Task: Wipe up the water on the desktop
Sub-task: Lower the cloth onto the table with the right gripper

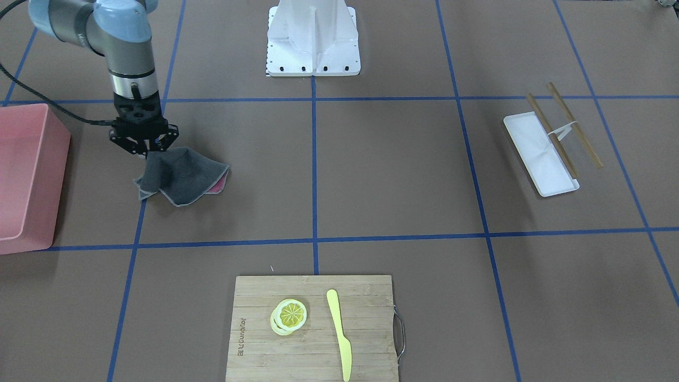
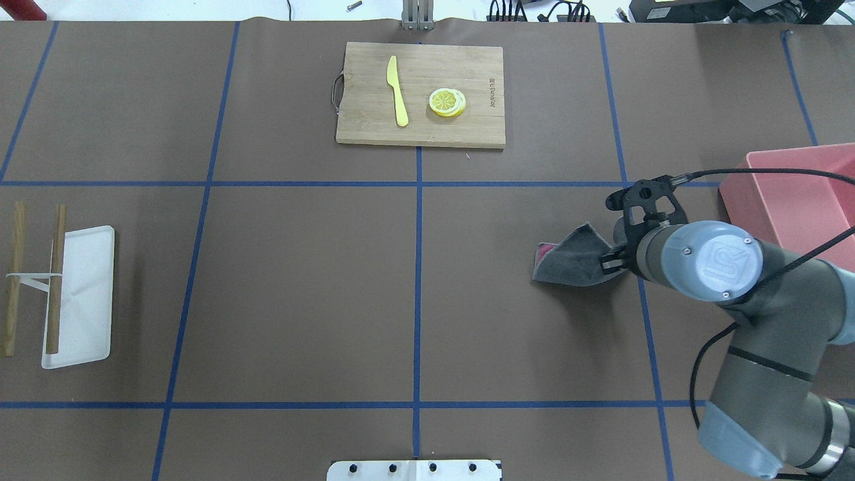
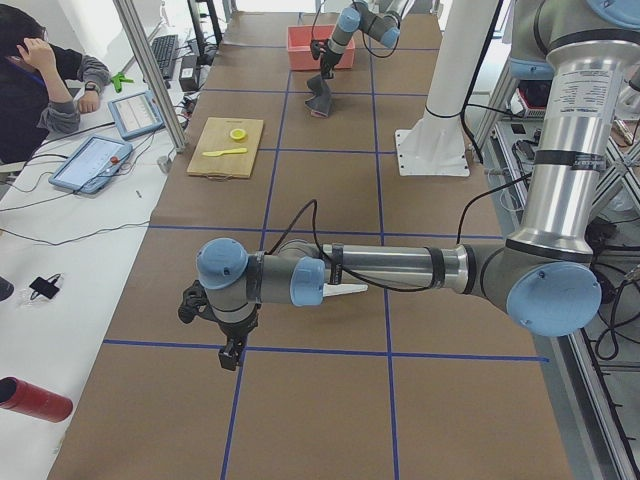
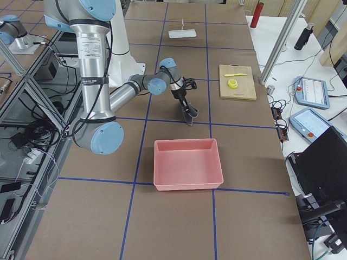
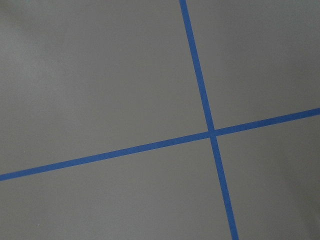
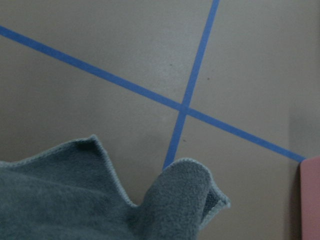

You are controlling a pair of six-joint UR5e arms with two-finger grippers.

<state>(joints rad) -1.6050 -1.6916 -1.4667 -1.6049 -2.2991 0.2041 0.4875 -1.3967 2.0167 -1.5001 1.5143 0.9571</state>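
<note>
The right arm's fingers [image 1: 144, 149] are pinched onto a corner of the grey cloth [image 1: 183, 178], which drapes onto the table [image 1: 392, 170] near its right end and trails toward the centre, while the left arm's fingers [image 3: 232, 352], whose opening I cannot tell, hang well apart at the left end.

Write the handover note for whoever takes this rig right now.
Right gripper: shut on the grey cloth, one corner pinched up. The rest seems to trail on the desktop beside the pink bin.
Left gripper: above a tape crossing at the table's left end. Whether it is open or shut cannot be told.
Done: cloth gripped.
Left: the wiping. No water can be made out in any view, so find the wet patch first.
</note>
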